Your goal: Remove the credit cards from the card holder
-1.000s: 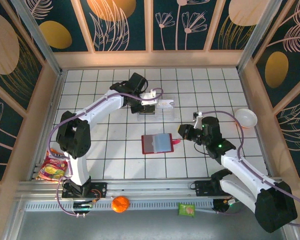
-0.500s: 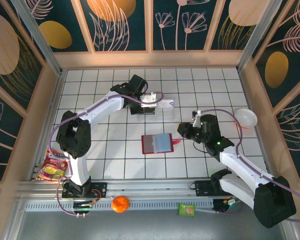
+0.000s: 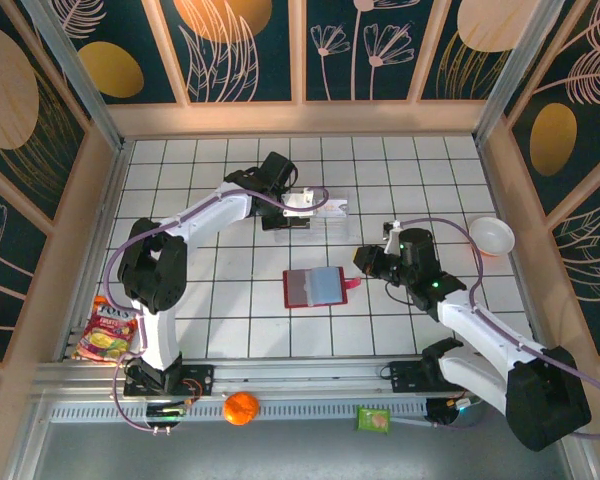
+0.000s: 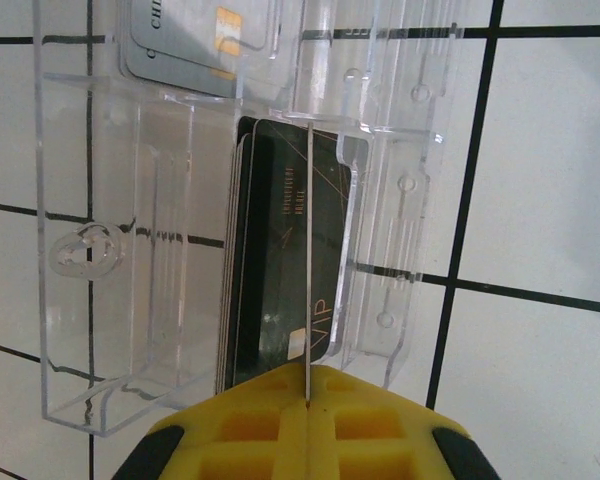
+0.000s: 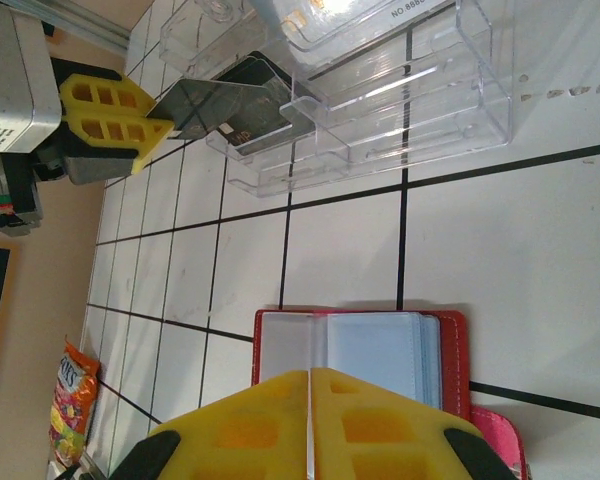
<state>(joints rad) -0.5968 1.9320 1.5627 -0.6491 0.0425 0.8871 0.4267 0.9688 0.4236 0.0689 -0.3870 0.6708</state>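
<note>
The card holder (image 3: 315, 287) lies open mid-table, a red wallet with grey and light blue inside (image 5: 370, 350) and its snap tab (image 5: 495, 440) to the right. My right gripper (image 5: 308, 375) hovers over its near edge, slightly open with nothing showing between the fingers (image 3: 365, 262). My left gripper (image 4: 307, 375) is shut on a dark credit card (image 5: 225, 105), seen edge-on (image 4: 307, 250), over the clear tray (image 4: 90, 250). More dark cards (image 4: 270, 260) stand in that tray, and a silvery card (image 4: 180, 40) lies in its far compartment.
The clear tray (image 3: 325, 210) sits behind the card holder. A white bowl (image 3: 492, 236) is at the right wall. A snack bag (image 3: 105, 335) lies front left. An orange (image 3: 241, 408) and a green packet (image 3: 373, 420) rest on the front rail.
The right gripper has crept slightly toward the card holder. The left gripper stays at the tray with the card. The card holder has not moved.
</note>
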